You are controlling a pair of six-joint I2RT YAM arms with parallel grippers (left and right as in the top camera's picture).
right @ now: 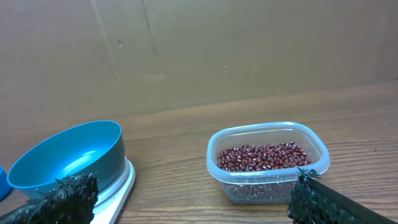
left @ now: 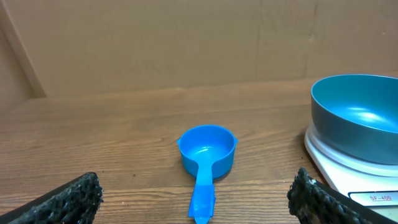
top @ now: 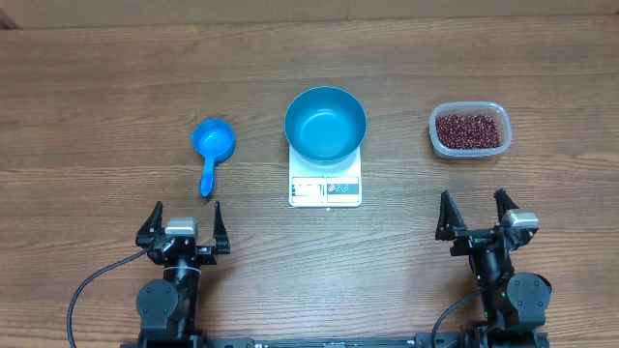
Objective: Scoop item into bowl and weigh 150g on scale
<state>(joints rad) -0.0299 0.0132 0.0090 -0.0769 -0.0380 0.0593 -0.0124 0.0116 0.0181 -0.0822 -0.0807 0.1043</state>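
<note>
A large blue bowl [top: 325,123] stands empty on the white scale [top: 325,188] at mid-table; both also show in the left wrist view, bowl [left: 357,118] on scale [left: 339,165], and in the right wrist view, bowl [right: 65,158]. Dark red-brown beans [top: 469,130] fill a clear plastic tub [right: 267,160] at the right. A small blue scoop [top: 211,145] lies left of the scale, handle toward me, scoop [left: 205,152]. My left gripper [top: 183,222] stands open just short of the scoop handle. My right gripper [top: 476,213] stands open in front of the tub.
Brown wooden tabletop [top: 97,97] all round. A cardboard wall [left: 186,43] rises behind the table's far edge. Black cables trail from both grippers at the near edge.
</note>
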